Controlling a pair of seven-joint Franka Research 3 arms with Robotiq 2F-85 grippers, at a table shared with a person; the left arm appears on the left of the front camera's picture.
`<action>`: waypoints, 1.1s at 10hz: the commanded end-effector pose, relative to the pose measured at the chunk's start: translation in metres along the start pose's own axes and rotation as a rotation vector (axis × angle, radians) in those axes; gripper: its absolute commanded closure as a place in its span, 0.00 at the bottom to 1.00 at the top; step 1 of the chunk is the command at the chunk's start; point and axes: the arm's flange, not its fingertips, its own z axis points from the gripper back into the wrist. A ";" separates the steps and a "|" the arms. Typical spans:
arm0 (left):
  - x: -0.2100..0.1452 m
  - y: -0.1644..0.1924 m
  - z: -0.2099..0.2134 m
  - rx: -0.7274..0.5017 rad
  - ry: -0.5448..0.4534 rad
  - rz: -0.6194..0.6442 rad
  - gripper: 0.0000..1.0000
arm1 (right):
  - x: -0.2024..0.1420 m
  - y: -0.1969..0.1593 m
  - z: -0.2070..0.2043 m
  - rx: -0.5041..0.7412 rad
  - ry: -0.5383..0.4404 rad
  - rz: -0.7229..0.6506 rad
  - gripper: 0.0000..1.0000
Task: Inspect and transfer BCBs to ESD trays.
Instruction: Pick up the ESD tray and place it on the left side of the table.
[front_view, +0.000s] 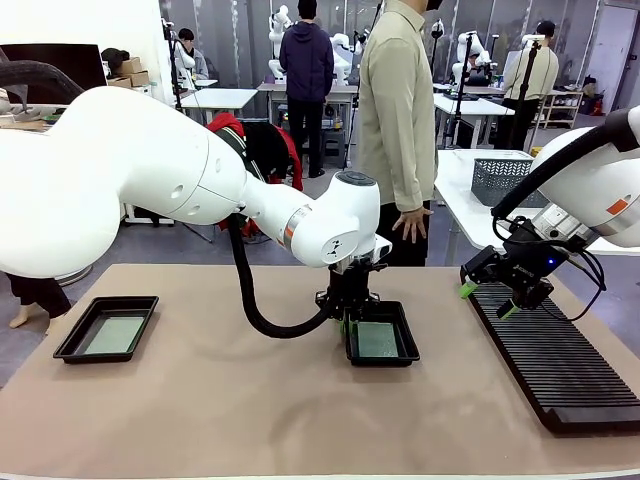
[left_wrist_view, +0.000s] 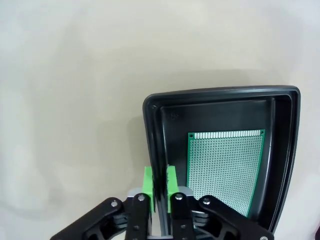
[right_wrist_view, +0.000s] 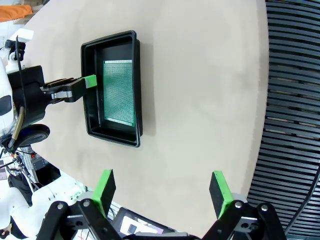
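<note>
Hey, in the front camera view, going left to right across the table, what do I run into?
ESD tray holding a BCB → left gripper pinching the rim of the middle ESD tray → right gripper, open → black slotted rack.

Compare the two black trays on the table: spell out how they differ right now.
The middle tray is pinched at its rim by the left gripper, jaws shut on the wall; the left tray sits untouched.
The middle tray lies near the table's centre, close to the slotted rack; the left tray sits at the table's left edge, far from the rack.
Both are shallow, black, and each holds one green board flat on its floor.
</note>
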 end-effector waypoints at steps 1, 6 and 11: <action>0.003 0.003 0.002 -0.004 0.014 -0.009 0.92 | 0.001 0.002 0.000 -0.019 -0.008 -0.017 0.00; 0.002 0.003 0.003 -0.015 0.015 0.000 1.00 | 0.001 0.002 0.000 -0.019 -0.008 -0.017 0.00; 0.000 0.000 0.001 -0.006 0.004 0.006 1.00 | 0.001 0.002 0.000 -0.019 -0.008 -0.017 0.00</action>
